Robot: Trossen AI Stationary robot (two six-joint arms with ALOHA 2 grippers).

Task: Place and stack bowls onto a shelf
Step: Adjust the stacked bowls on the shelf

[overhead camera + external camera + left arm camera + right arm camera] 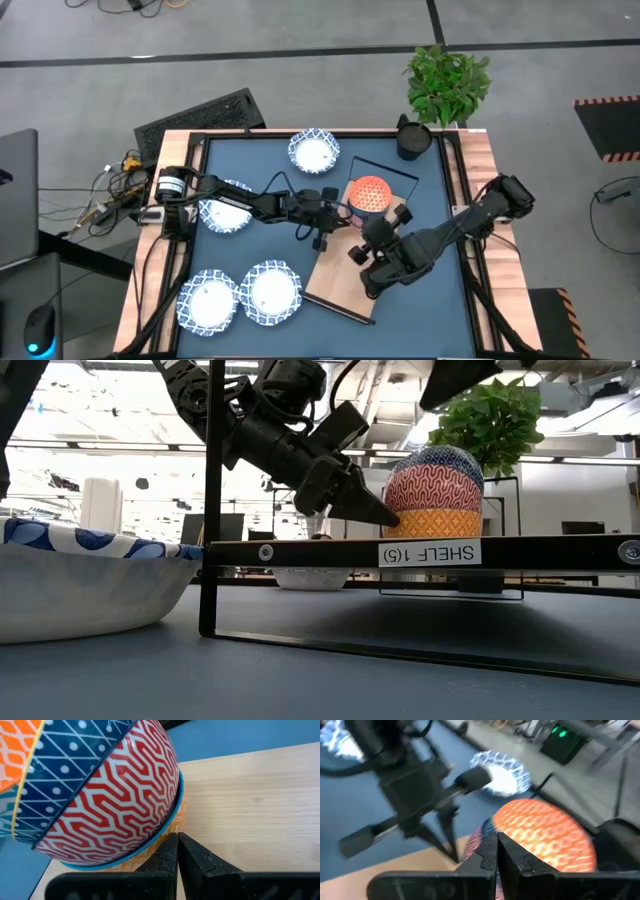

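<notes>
A stack of small patterned bowls [368,197] stands upright on the light-wood shelf [345,275], rims up. In the low view the stack [435,490] shows blue on top, red in the middle and orange at the bottom. My left gripper [390,518] is shut, with its tips at the stack's left side. My right gripper [496,842] is shut and hovers above the board on the stack's near side, touching nothing. The orange-red inside of the stack's top bowl lies just beyond its fingertips. My left gripper touches the stack with its shut fingertips [175,847] at the blue rim of the orange bowl [165,827], where the red zigzag bowl sits in it. The fingers come from the table's left, slanting down. The stack rests upright on the board.
White bowls with blue rims lie on the blue table: one at the far side [314,152], one under the left arm [225,210], two at the near left [208,300] [272,292]. A dark pot [413,138] and a plant [447,85] stand at the far right.
</notes>
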